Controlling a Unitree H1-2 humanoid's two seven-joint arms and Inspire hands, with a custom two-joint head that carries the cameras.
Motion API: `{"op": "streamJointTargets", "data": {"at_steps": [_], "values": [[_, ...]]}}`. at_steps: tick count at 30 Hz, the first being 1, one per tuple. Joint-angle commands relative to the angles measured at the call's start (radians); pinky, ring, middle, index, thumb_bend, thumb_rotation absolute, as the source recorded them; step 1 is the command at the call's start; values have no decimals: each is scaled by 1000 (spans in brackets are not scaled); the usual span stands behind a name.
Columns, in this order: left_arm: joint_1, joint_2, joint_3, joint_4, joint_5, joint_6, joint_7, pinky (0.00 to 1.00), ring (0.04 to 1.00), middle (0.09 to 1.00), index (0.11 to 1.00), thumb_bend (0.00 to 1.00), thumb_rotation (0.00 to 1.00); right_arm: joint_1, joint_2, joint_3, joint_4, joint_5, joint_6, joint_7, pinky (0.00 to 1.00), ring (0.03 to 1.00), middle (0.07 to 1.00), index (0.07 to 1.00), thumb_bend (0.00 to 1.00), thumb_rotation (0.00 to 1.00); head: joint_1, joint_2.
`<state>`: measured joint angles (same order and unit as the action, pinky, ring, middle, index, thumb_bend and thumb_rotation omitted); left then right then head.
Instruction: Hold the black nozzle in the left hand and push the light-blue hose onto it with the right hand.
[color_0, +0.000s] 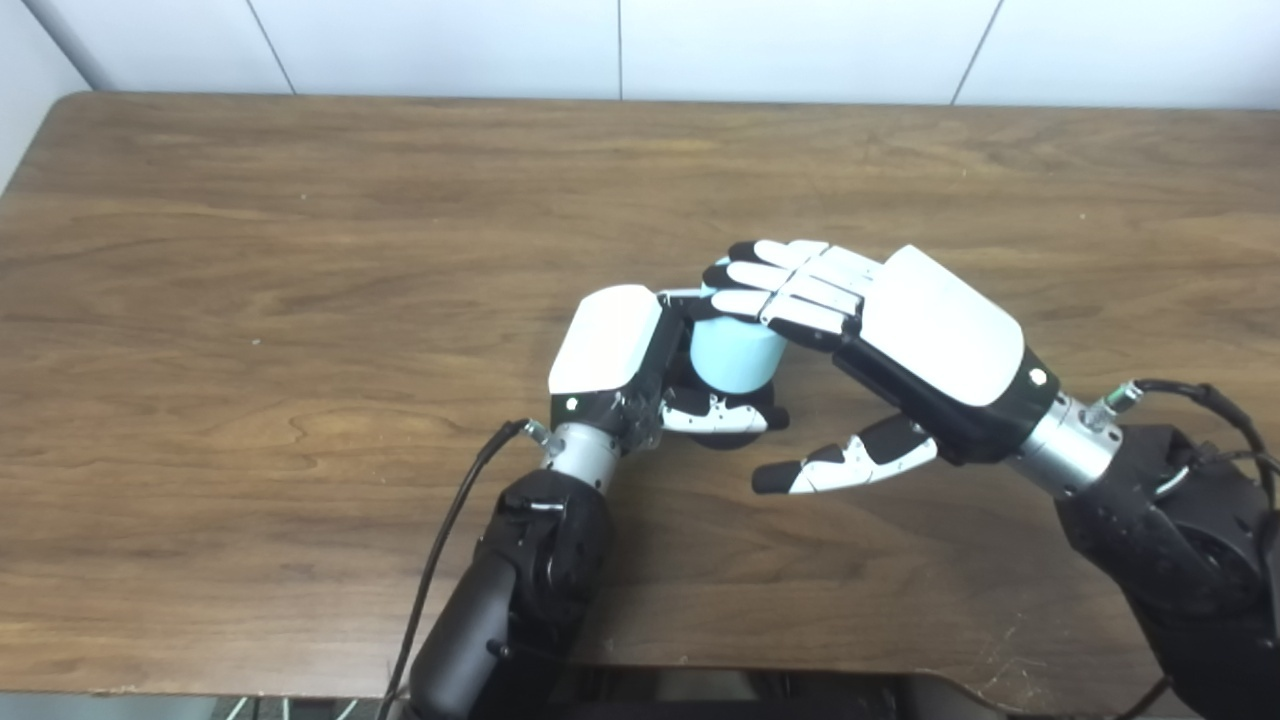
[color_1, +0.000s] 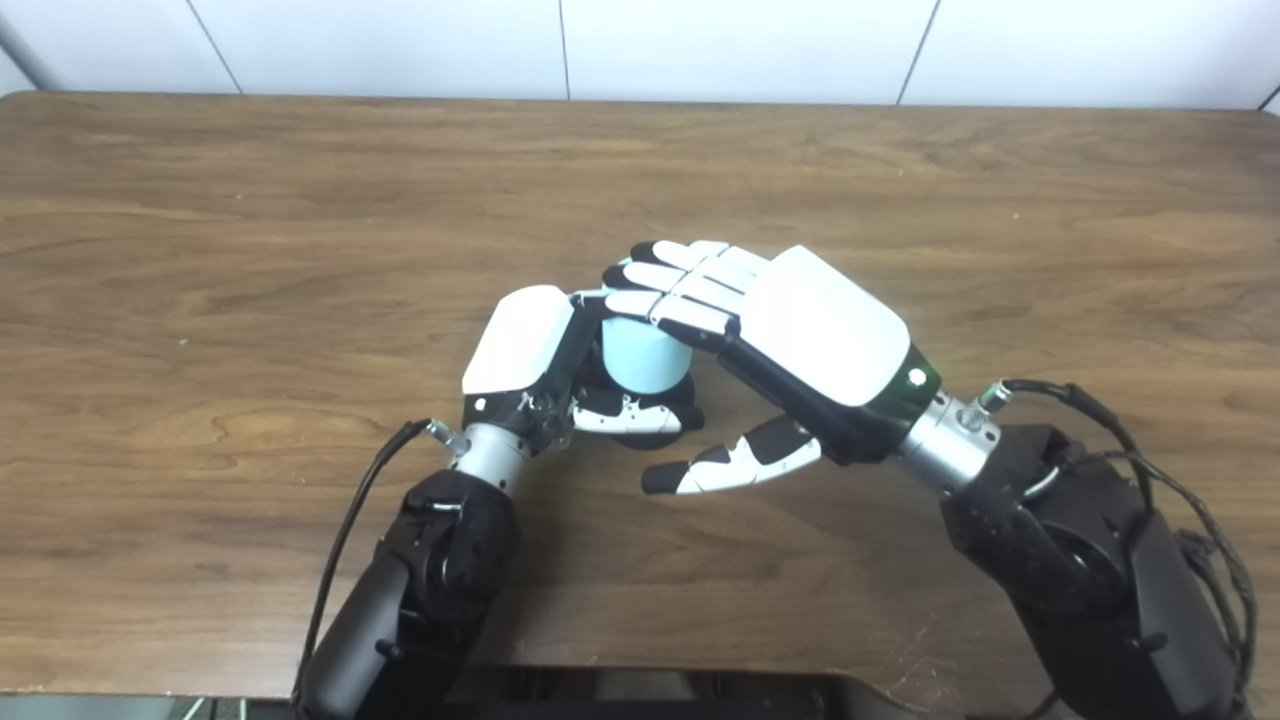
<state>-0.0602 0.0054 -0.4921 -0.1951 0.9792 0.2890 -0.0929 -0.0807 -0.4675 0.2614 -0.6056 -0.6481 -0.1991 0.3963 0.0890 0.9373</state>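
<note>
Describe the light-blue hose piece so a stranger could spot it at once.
Start at the wooden table and go to its middle, where the two robot hands meet. Between the left hand and the fingers of the right hand sits the light-blue hose, a short stubby cylinder. It is the only pale blue thing among black-and-white parts.

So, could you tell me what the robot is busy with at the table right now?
It is joining two parts over the wooden table. The left hand is closed around a dark piece low down, apparently the black nozzle, though little of it shows. The light-blue hose stands upright on top of it. The right hand has its fingers laid flat over the hose's top, thumb held apart below. How far the hose has seated cannot be seen.
</note>
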Motion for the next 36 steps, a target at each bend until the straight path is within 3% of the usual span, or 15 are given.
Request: {"op": "streamJointTargets", "data": {"at_steps": [1,5,8,14,16,23,27,36], "values": [[37,16,-7,43,-5,53,-80,510,552,544,475,513,0,44,-42,36,44,-27,9,91,856,885,866,825,497,697,0,0],[37,18,-7,46,-7,49,-78,520,562,550,467,512,0,20,-29,20,29,1,21,77,873,888,864,824,492,652,-1,-3],[37,15,-5,50,-11,51,-77,518,558,553,466,511,0,-26,-16,-5,-8,46,47,67,873,880,867,820,488,679,-4,-7],[31,17,-8,64,-12,43,-74,519,564,551,467,512,0,-163,29,-61,-119,144,206,116,865,894,900,857,464,844,-11,-16],[30,18,-12,68,-8,41,-71,523,567,549,466,513,0,-190,42,-76,-138,129,224,123,834,886,888,852,463,782,-11,-20],[28,22,-14,74,0,43,-69,506,557,543,471,514,0,-232,47,-103,-160,147,249,142,813,868,882,836,471,737,-16,-26],[25,23,-11,81,-7,37,-61,505,554,542,470,514,0,-221,42,-106,-145,133,228,136,795,855,866,816,477,665,-17,-34],[22,23,-9,89,-14,36,-48,458,516,506,484,520,0,-186,31,-107,-136,86,202,141,814,862,861,822,486,678,-19,-38]]}}
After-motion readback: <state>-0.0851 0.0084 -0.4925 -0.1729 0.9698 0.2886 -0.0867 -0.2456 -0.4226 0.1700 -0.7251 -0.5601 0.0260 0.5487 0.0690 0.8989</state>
